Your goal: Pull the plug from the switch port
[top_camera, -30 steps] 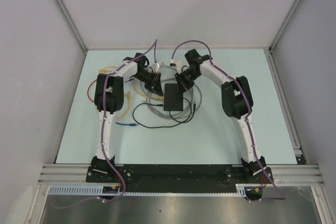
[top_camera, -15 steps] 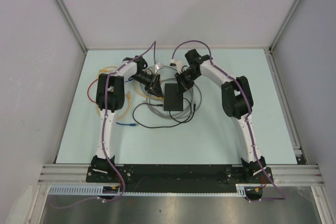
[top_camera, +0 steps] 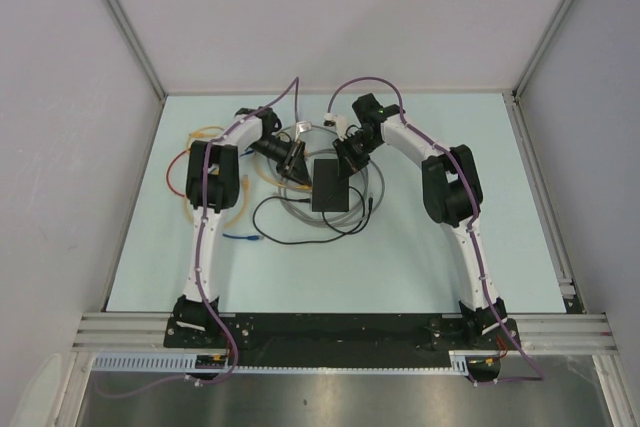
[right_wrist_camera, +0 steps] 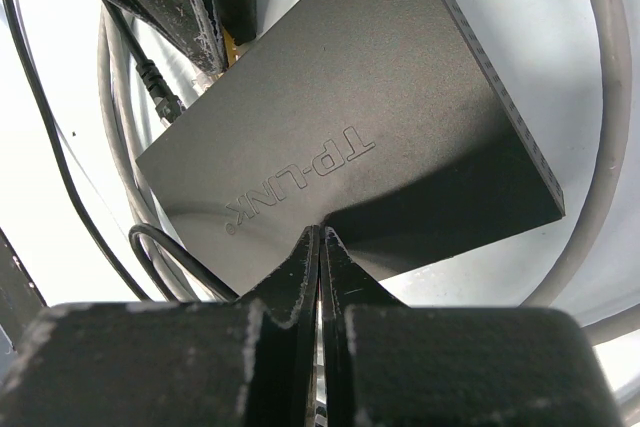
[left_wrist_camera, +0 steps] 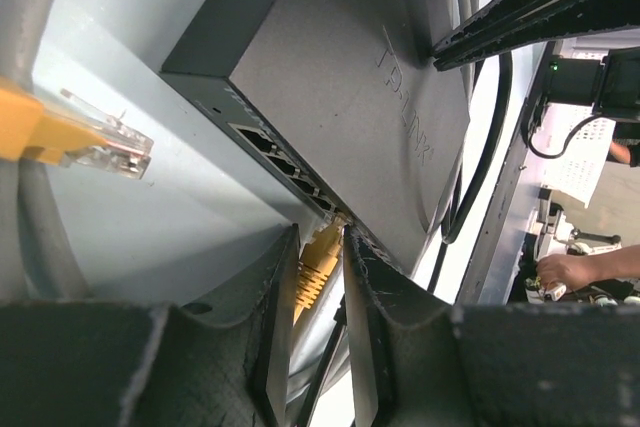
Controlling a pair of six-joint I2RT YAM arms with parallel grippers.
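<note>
Near the far middle of the counter [top_camera: 450,247] lies the switch [top_camera: 327,184], well away from every edge, with cables to its right. Our left jaws pinch the yellow plug [left_wrist_camera: 318,265] at its socket row. Our right jaws are clenched tight, tips pressing on the switch's top. We see a grey cable [right_wrist_camera: 600,97] and a black cable [left_wrist_camera: 492,142] looping around it; a loose plug [left_wrist_camera: 100,142] lies beside.

I work on a pale blue-green desk [top_camera: 420,247], boxed in by plain white walls: a back panel [top_camera: 340,17], a left wall [top_camera: 60,167] and a right wall [top_camera: 600,147], joined at the corners by slim aluminium posts [top_camera: 122,27]. Along the desk's near edge runs a ribbed aluminium rail [top_camera: 120,329], and nearer still lies a brushed steel sheet [top_camera: 340,402]. The light is soft and even, and the shadows are faint.
</note>
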